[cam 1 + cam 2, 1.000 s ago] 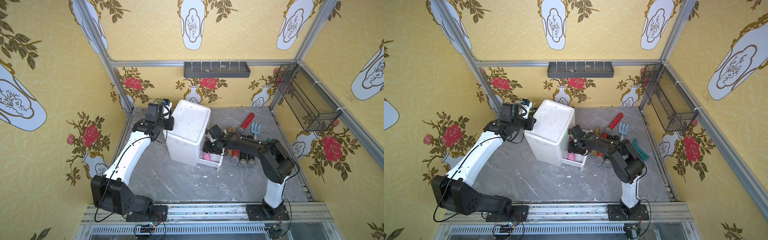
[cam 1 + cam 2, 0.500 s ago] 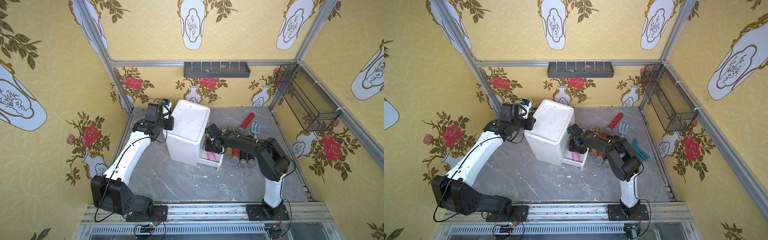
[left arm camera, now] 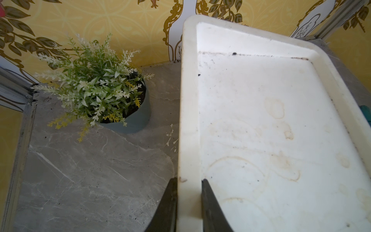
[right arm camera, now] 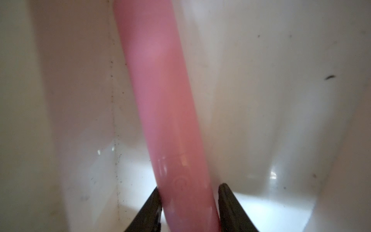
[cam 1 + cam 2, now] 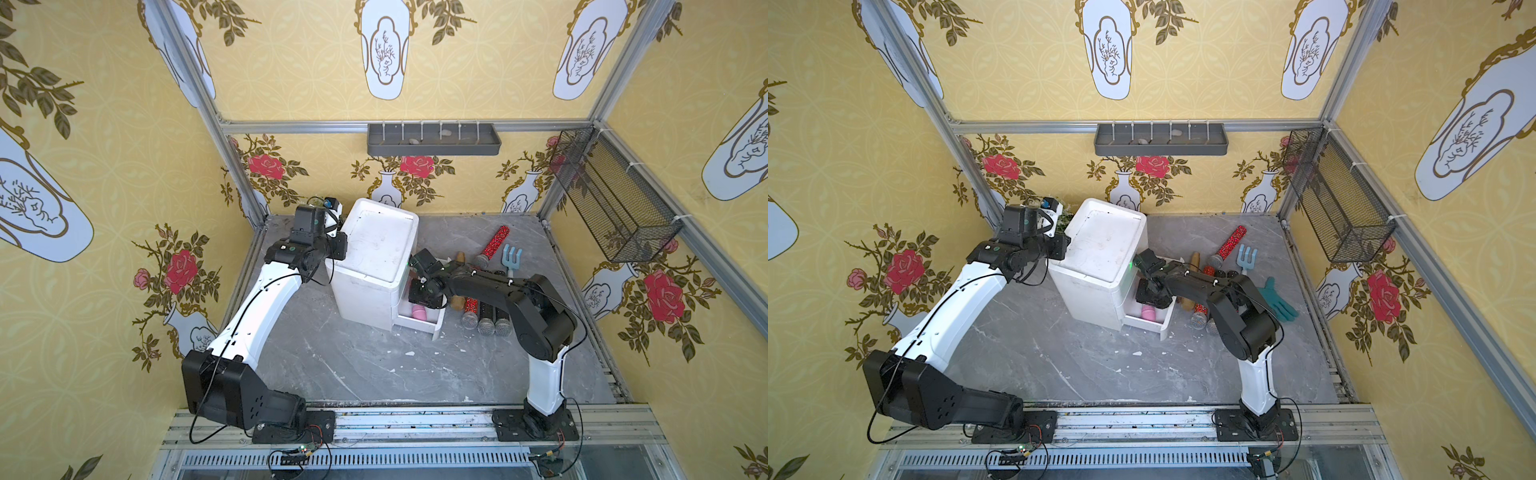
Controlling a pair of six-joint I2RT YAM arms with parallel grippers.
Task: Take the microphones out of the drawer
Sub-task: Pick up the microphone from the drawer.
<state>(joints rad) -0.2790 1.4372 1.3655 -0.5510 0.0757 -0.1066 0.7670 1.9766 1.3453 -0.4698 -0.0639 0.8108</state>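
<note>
A white drawer cabinet (image 5: 374, 249) stands at the back with its bottom drawer (image 5: 436, 328) pulled out. In the drawer lies a pink microphone (image 5: 417, 311), seen in both top views (image 5: 1148, 311). My right gripper (image 4: 188, 188) reaches down into the drawer and is closing on the microphone's smooth pink handle (image 4: 166, 120), one finger on each side. Both top views hide its fingertips behind the wrist (image 5: 426, 291). My left gripper (image 3: 189, 180) is shut on the raised rim of the cabinet's top (image 3: 188, 120), at the cabinet's left edge (image 5: 338, 249).
Right of the drawer lie a red glitter microphone (image 5: 494, 245), several dark microphones with silver heads (image 5: 486, 320), a wooden piece (image 5: 457, 301), a blue hand fork (image 5: 511, 257) and a teal glove (image 5: 1277, 299). A potted plant (image 3: 96, 90) stands behind the cabinet's left side. A wire basket (image 5: 615, 199) hangs on the right wall.
My right gripper has edged toward the cabinet and deeper into the drawer, and its jaws have narrowed onto the pink handle. The left arm has not moved.
</note>
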